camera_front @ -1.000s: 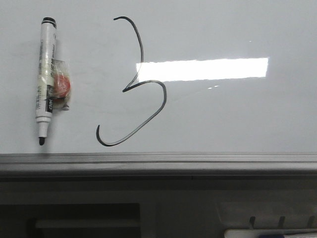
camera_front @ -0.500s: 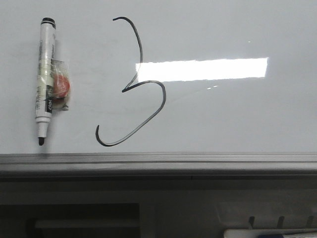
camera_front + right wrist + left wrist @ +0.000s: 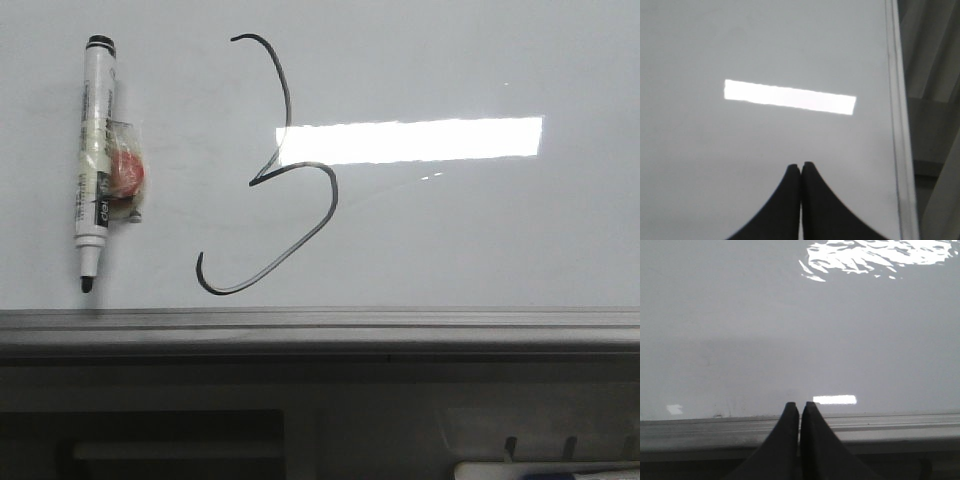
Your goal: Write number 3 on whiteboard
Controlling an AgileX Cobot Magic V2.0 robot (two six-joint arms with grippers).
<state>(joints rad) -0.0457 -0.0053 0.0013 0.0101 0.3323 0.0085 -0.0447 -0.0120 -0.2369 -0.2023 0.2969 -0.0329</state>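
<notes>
The whiteboard (image 3: 480, 240) fills the front view, glossy with a bright rectangular reflection. A large thin black number 3 (image 3: 322, 218) is drawn on it, left of centre. A white marker (image 3: 95, 150) with black ends lies on the board at the left, uncapped tip toward the ledge, a red-and-clear tab taped to its side. Neither gripper shows in the front view. My left gripper (image 3: 800, 406) is shut and empty over the board's grey ledge (image 3: 900, 426). My right gripper (image 3: 800, 166) is shut and empty over bare board (image 3: 740, 165) near its edge.
A grey metal ledge (image 3: 400, 328) runs along the board's lower edge in the front view. Below it is dark grey housing with a white object (image 3: 540, 470) at the bottom right. In the right wrist view the board's metal edge strip (image 3: 900, 150) runs beside the gripper.
</notes>
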